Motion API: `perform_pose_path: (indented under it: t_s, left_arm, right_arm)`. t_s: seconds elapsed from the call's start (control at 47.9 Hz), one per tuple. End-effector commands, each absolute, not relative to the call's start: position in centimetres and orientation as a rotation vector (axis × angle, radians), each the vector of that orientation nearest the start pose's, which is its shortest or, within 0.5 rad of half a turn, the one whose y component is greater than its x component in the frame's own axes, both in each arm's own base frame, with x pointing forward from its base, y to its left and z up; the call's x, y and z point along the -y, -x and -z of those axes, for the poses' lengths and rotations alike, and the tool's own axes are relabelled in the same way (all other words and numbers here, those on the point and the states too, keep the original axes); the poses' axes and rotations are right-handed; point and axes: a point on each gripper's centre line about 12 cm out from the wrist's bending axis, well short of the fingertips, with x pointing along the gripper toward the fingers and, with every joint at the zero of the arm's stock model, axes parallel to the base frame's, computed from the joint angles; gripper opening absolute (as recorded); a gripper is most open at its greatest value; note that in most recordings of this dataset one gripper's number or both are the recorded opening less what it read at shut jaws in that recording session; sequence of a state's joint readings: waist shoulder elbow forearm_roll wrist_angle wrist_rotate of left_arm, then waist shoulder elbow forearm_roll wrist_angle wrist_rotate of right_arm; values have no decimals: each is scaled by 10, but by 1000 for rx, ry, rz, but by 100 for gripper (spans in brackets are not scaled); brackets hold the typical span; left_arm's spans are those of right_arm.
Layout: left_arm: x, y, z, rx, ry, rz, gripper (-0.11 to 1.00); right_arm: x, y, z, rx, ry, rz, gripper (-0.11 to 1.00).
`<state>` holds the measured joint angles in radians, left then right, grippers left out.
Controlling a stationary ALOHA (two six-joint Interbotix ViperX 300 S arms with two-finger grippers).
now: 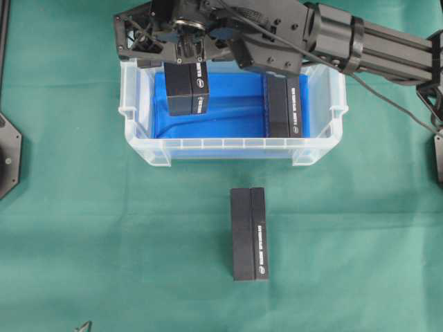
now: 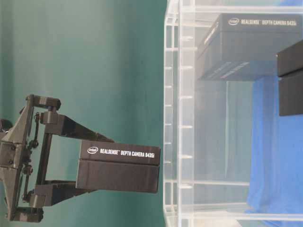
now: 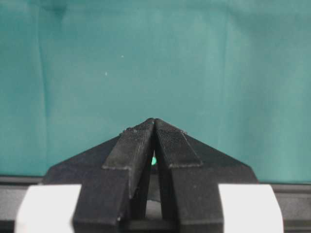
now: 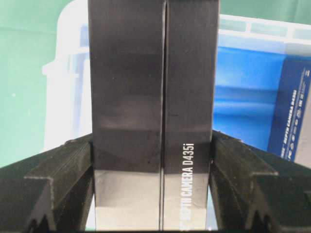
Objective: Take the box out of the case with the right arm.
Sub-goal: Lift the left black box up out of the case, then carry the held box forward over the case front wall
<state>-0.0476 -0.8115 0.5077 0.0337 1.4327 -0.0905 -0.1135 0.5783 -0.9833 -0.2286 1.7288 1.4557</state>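
Lit evenly and brightly from above, throwing only soft, short shadows on the green desk (image 1: 104, 228). Showing mild glare along the clear rim of the case (image 1: 232, 144) and a pale sheen on the held box (image 4: 153, 97) in the right wrist view. Blurring the case behind that box. Softening the near black claw (image 3: 154, 128) in the left wrist view, with white patches at the bottom corners washed out. Darkening slightly toward the left edge in the table-level view.
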Motion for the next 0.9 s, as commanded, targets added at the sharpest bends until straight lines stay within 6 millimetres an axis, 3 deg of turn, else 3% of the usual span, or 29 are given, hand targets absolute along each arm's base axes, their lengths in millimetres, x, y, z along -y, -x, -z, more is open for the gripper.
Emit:
perform_pose_path:
  t_s: [0.0,0.271,0.48,0.71,0.876]
  left_arm:
    - [3,-163,-368,-1103,34,-40,0]
    - [3,-163,-368,-1103,33,-39,0]
    - [3,-163,-368,-1103,31,-38,0]
    - [3,-163,-368,-1103,32,-39,0]
    - [3,-163,-367,-1106,32,-39,0]
  right_arm:
    - [83,-492,-399,-749,-1205,1133,68]
    - [77,-491,-403,-753,-1205,1127,68]
    - [62,-491,-403,-766,-1208,1124,68]
    - [31,-493,-403,-768,-1226,1127,68]
    - [-5,-493,-403,-753,-1246,1125,68]
